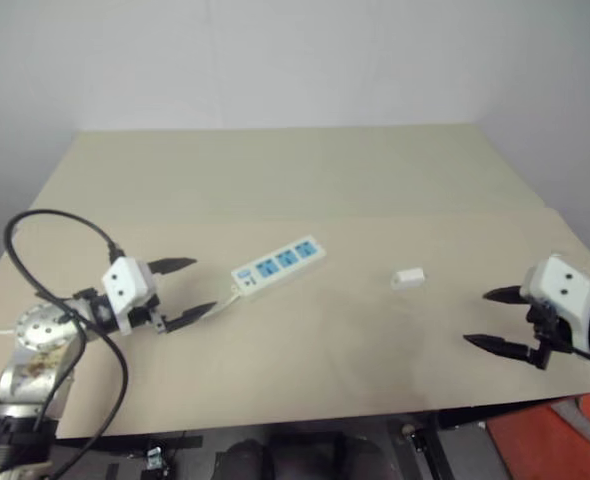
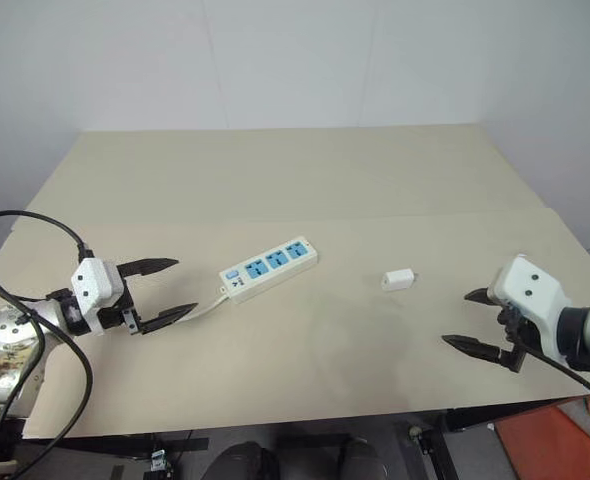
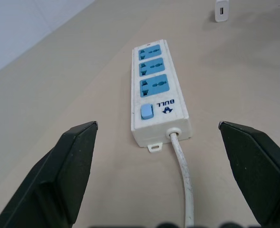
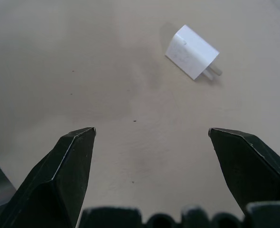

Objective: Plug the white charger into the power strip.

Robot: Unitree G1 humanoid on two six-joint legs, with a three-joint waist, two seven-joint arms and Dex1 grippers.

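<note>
A: Progress so far looks like nil. The charger [image 1: 408, 277] lies loose on the bench [image 1: 375, 180], apart from both claws, and no socket on the strip [image 1: 278, 265] has anything in it.

B: Where does each sit?

A: Taking the bench middle as the clock centre in the head view, the strip lies just off centre toward nine o'clock, slanted, its switch end and cord [image 3: 183, 168] pointing to eight and its far end to two. The charger sits at about three o'clock, well apart from the strip, on its side, with its two prongs [image 4: 213, 72] level above the surface.

B: And the claws?

A: The left claw [image 1: 183, 293] hovers at eight o'clock, fingers spread wide and empty, aimed along the strip from the cord end; the cord runs up between its fingers [image 3: 71, 171] in the wrist view. The right claw [image 1: 497, 318] is at four o'clock, also wide apart and empty, pointed toward the charger, which lies ahead of it and a little to one side, not between the fingers [image 4: 69, 175].

B: So what is left?

A: Everything, I judge: closing on the charger, lifting it, turning the prongs downward, carrying it over to a blue socket [image 3: 154, 86] and pressing it home. The left claw seems placed to steady the strip, though it is not touching it now.
</note>
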